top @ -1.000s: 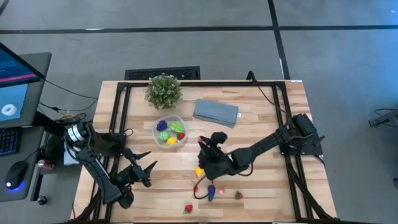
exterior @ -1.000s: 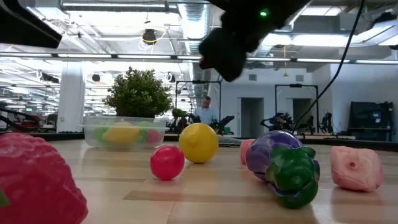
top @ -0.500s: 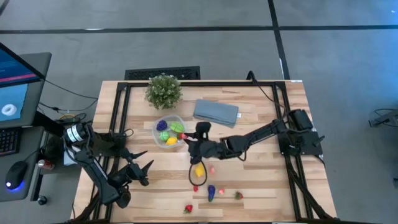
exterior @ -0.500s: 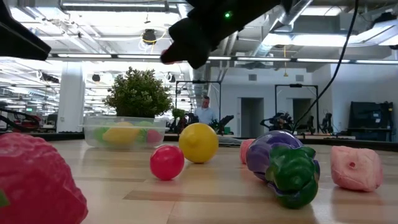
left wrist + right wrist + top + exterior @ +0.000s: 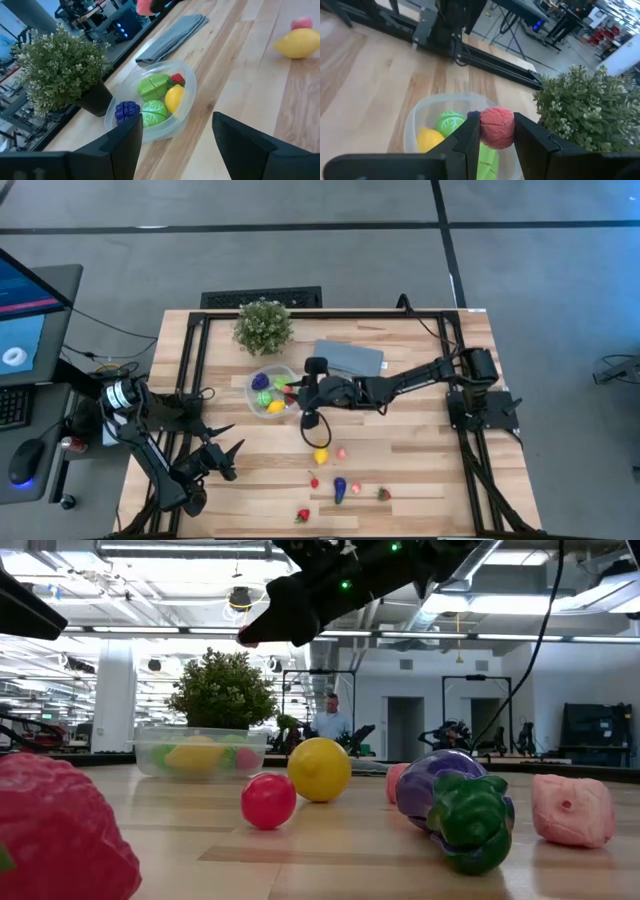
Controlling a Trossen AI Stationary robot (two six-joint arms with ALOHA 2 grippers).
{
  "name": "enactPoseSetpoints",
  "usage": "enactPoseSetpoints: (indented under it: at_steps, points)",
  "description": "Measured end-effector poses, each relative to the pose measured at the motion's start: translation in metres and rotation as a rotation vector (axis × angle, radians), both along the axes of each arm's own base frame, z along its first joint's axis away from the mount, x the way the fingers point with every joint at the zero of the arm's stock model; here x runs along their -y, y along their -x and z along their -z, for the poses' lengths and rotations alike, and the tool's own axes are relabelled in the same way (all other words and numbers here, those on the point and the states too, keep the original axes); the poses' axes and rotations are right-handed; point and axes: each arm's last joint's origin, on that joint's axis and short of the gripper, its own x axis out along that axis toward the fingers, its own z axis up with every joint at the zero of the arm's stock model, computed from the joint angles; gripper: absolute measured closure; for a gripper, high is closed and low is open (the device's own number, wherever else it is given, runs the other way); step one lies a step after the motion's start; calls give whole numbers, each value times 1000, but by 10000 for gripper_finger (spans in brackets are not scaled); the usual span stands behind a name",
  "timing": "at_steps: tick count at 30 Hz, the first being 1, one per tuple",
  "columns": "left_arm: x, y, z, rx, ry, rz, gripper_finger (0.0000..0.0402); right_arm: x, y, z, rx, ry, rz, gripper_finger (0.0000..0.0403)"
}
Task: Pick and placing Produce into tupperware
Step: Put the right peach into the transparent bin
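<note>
The tupperware (image 5: 272,392) is a small round clear tub on the table. It holds yellow, green, purple and red produce (image 5: 156,95). My right gripper (image 5: 496,134) hangs above the tub's right part, shut on a round pink-red piece (image 5: 496,127). More produce lies loose toward the near edge: a yellow lemon (image 5: 320,454), a small pink piece (image 5: 341,451), a purple and green one (image 5: 340,488) and red ones (image 5: 303,516). My left gripper (image 5: 225,452) stands open near the table's left front corner, holding nothing. My right gripper pinches the round pink-red piece by two opposite sides (image 5: 482,131) between its two fingers (image 5: 470,136). The fingers come from the table's right, slanting a little downward. The piece is lifted clear, above the tupperware's inside (image 5: 445,125).
A leafy potted plant (image 5: 264,325) stands just behind the tupperware. A folded grey-blue cloth (image 5: 347,360) lies to the tub's right, under the right arm. Black frame rails run along the table's left and right sides. Bare wood lies between the tub and the loose produce.
My right gripper has swung from above the loose produce near the front toward the far left. It has carried the pink-red piece over to the tupperware, and its wrist has turned on the way. It has stayed shut on the piece. The left arm has kept about still.
</note>
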Motion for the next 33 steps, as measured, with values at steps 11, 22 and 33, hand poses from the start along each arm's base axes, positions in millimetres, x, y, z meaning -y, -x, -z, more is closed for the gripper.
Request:
enactPoseSetpoints:
  at_steps: [11, 22, 33]
  points:
    - [0, 0, 0, 2, -3, 2, 171, 18, -11, 20, 5, -40, -59, 272]
    - [-1, 0, 0, -12, 1, -13, 171, 24, -48, 55, -42, -78, -62, 272]
    - [1, 3, 1, -20, 11, -13, 171, 36, -50, 60, -67, -174, -39, 270]
